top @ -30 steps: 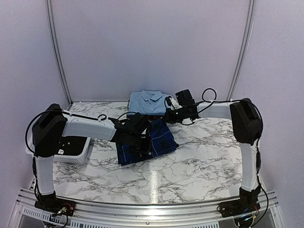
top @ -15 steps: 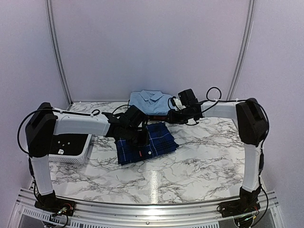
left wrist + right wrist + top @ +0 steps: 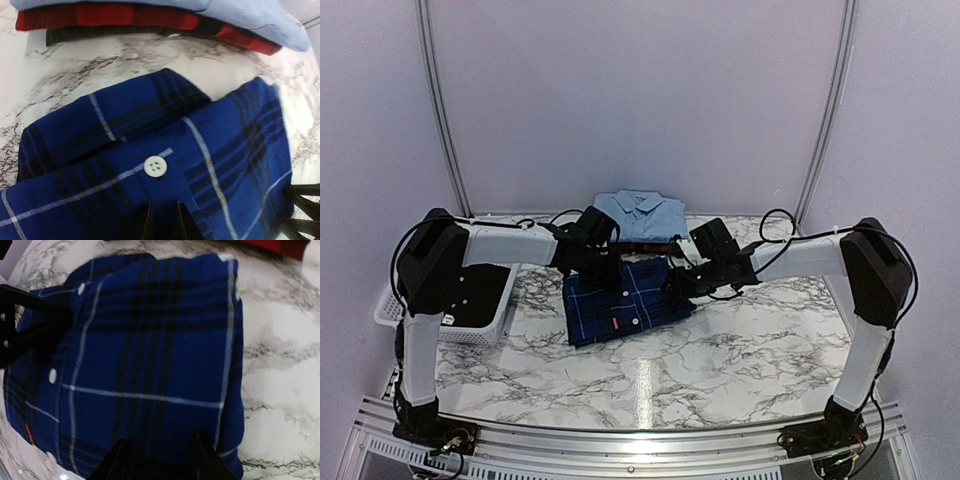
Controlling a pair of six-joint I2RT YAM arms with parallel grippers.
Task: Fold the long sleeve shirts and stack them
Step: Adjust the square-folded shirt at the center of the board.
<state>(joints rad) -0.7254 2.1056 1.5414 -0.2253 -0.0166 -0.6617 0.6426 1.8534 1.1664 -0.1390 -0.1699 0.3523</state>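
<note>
From above, the dark blue checked shirt (image 3: 620, 305) lies folded in the middle of the table (image 3: 750, 340). The light blue shirt (image 3: 640, 212) is at the far edge, a white basket (image 3: 470, 315) is at the left edge, the left gripper (image 3: 610, 278) is down at the dark blue shirt's far side and the right gripper (image 3: 672, 285) is at its right side. The left wrist camera shows the light blue shirt lying on the red and black shirt (image 3: 125, 15), and two dark fingers (image 3: 145, 222) close together near a white button (image 3: 154, 166) with blue cloth between them, but one cannot tell if they squeeze it. The right wrist camera shows that gripper's fingers wider apart over the dark blue shirt's edge, and again one cannot tell if they grip.
</note>
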